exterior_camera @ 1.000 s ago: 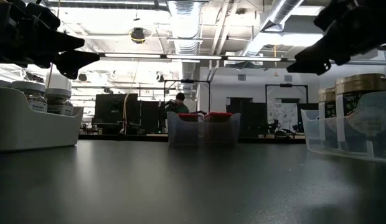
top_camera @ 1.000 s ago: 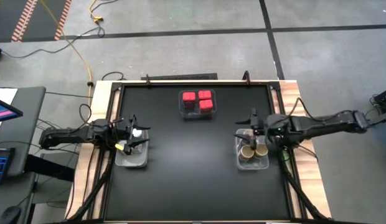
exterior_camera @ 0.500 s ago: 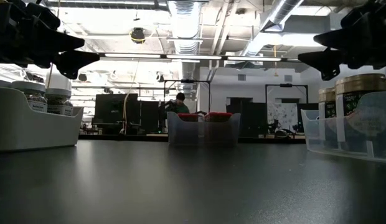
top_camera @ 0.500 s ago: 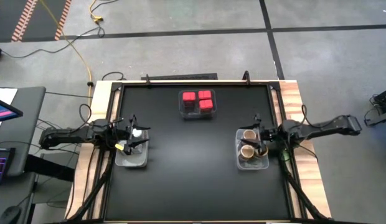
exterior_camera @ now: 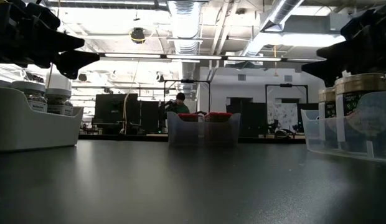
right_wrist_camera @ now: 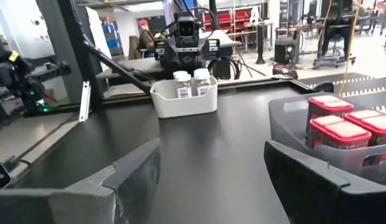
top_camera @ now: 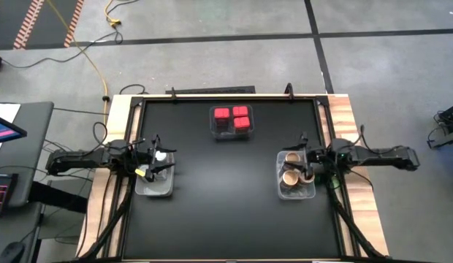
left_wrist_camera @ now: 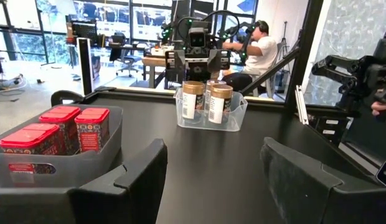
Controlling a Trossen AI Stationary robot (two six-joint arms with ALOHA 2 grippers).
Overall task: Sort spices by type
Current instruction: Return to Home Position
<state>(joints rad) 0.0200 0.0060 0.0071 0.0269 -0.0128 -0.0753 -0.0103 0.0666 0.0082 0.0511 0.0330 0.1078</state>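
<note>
The spices stand in three bins on the black table. Three red square-topped tins are in the far-centre bin. White-capped jars stand in the left bin. Tan-lidded jars fill the right bin. My left gripper hovers level above the left bin, open, with nothing between its fingers. My right gripper hangs level over the right bin's outer side, open and empty.
Wooden rails border the table's left and right edges. A dark bar runs along the far edge. Bare black tabletop lies between the three bins. People sit at desks in the room beyond the table.
My right gripper has drawn back toward the table's right edge and sunk, tipping until it points level. The tan-lidded jars that it stood over now show uncovered in their bin. The left arm has kept still.
</note>
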